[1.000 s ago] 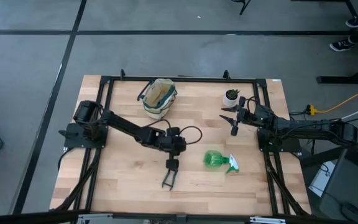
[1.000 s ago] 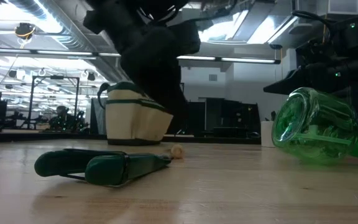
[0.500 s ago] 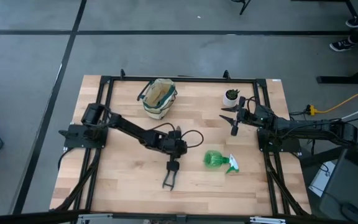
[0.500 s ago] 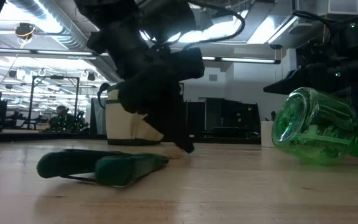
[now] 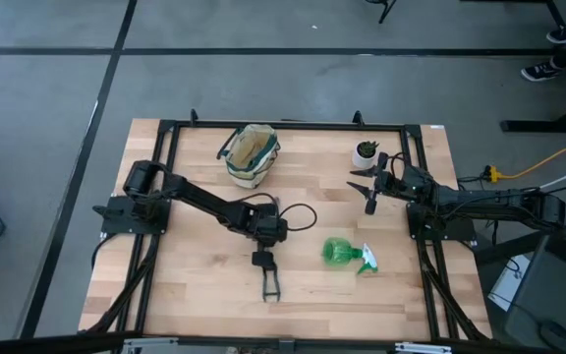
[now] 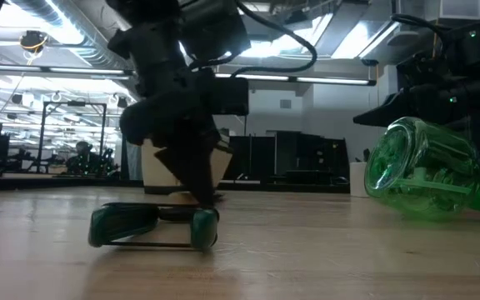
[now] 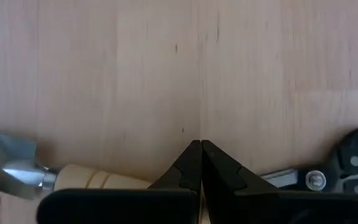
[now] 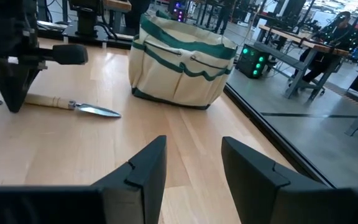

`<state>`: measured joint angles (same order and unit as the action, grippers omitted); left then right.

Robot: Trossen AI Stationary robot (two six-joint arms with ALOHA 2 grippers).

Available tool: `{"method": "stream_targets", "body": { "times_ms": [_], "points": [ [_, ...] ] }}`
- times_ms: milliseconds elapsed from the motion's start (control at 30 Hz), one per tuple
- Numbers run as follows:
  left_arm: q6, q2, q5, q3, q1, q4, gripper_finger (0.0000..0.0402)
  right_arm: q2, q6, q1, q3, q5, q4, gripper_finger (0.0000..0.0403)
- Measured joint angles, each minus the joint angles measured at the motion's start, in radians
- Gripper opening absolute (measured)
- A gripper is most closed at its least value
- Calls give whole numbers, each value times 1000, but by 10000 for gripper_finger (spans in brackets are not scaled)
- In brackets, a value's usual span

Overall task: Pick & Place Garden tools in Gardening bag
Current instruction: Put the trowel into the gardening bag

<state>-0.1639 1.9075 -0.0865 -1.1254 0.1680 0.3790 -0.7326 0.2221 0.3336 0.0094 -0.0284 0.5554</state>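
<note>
Green-handled pruning shears [image 5: 269, 283] lie flat on the wood table near its front edge, handles toward the near side. My left gripper [image 5: 261, 261] is shut and points steeply down, its tips [image 7: 201, 144] at the table between the shears' blade end and a wooden-handled trowel [image 7: 86, 177]. The trowel also lies flat [image 8: 73, 104]. A green spray bottle [image 5: 345, 253] lies on its side to the right. The beige gardening bag [image 5: 251, 154] stands upright at the far edge. My right gripper [image 5: 369, 197] waits open at the right. My left gripper comes from above, slanting down, with both fingers shut. The shears' blade end [image 7: 278, 177] runs in behind the outer side of one finger [image 7: 229, 174], which hides the place of contact. I cannot tell whether they touch. The shears lie flat on the table.
A small potted plant [image 5: 366, 150] stands at the far right beside my right gripper. A black metal frame [image 5: 283, 125] runs round the table's edges. The trowel lies between the shears and the bag.
My left gripper has come down toward the table and tipped more steeply, shifting a little toward the left edge. The shears have turned about on the table: their blade end has swung left and their handles now point toward the near edge.
</note>
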Motion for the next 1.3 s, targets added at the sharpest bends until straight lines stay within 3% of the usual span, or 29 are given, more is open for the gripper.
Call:
{"method": "stream_targets", "body": {
  "times_ms": [267, 467, 767, 1033, 1300],
  "points": [
    [-58, -43, -34, 3, 0, 170, 1, 0, 0, 0, 0, 0, -4, 158],
    [-136, -100, -160, 4, 15, 319, 3, 0, 0, 0, 0, 1, -26, 158],
    [-105, -119, -237, 4, 11, 318, 17, 0, 0, 0, 0, 1, -41, 158],
    [102, -119, -254, 3, -42, 289, 98, 0, 0, 0, 0, 1, -44, 158],
    [585, -117, -286, 3, -85, 211, 167, 0, 0, 0, 0, 1, -44, 158]
  ]
}}
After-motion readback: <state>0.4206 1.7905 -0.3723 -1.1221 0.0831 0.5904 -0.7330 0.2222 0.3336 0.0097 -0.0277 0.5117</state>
